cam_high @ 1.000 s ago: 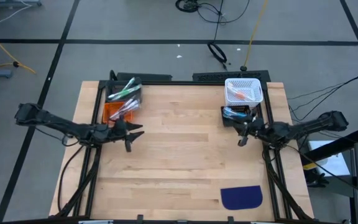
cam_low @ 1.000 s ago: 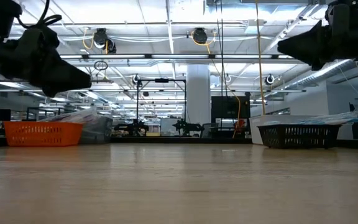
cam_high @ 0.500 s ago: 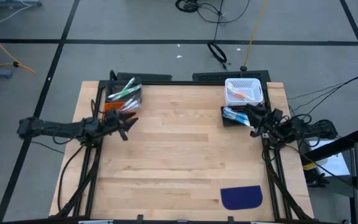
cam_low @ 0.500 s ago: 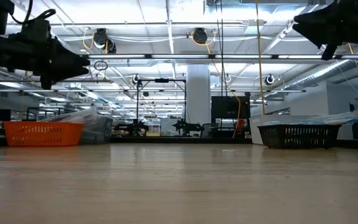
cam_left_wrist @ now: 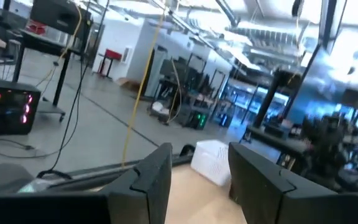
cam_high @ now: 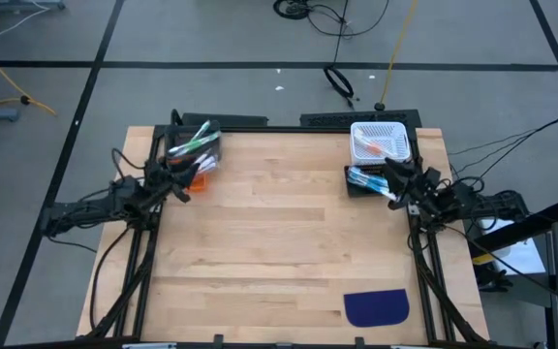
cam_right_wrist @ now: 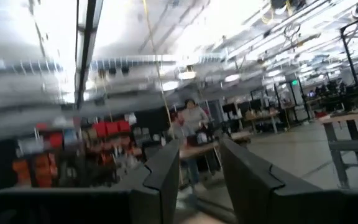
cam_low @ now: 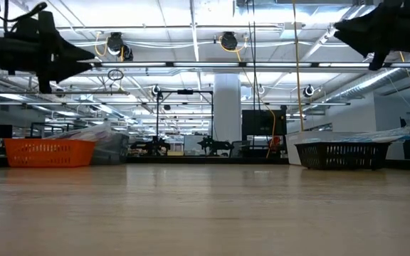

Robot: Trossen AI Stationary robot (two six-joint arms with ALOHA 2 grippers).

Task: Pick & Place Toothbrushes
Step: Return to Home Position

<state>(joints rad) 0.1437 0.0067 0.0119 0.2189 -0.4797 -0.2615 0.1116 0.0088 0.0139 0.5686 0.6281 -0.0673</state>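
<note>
Toothbrushes lie in several bins at the table's far edge. Green and white ones [cam_high: 194,142] fill a dark bin at the far left, with an orange basket [cam_high: 200,179] just in front of it. Orange ones lie in a white bin [cam_high: 381,142] at the far right, and blue ones [cam_high: 364,177] in a black basket [cam_low: 344,153] before it. My left gripper [cam_high: 177,184] hangs open above the table's left edge, beside the orange basket. My right gripper [cam_high: 393,180] hangs open above the right edge, beside the black basket. Both are empty, as the wrist views [cam_left_wrist: 199,152] [cam_right_wrist: 199,146] show.
A dark blue half-round mat [cam_high: 376,307] lies near the front right corner. The wooden tabletop [cam_high: 279,242] between the bins and the mat is bare. A person [cam_right_wrist: 191,118] stands far off in the room beyond the table.
Both arms have drawn back and risen. My left gripper has gone from over the table toward the left edge and far side, up beside the orange basket, swinging to point more toward the far side. My right gripper has gone toward the right edge and far side, tipping upward. Both stay open.
</note>
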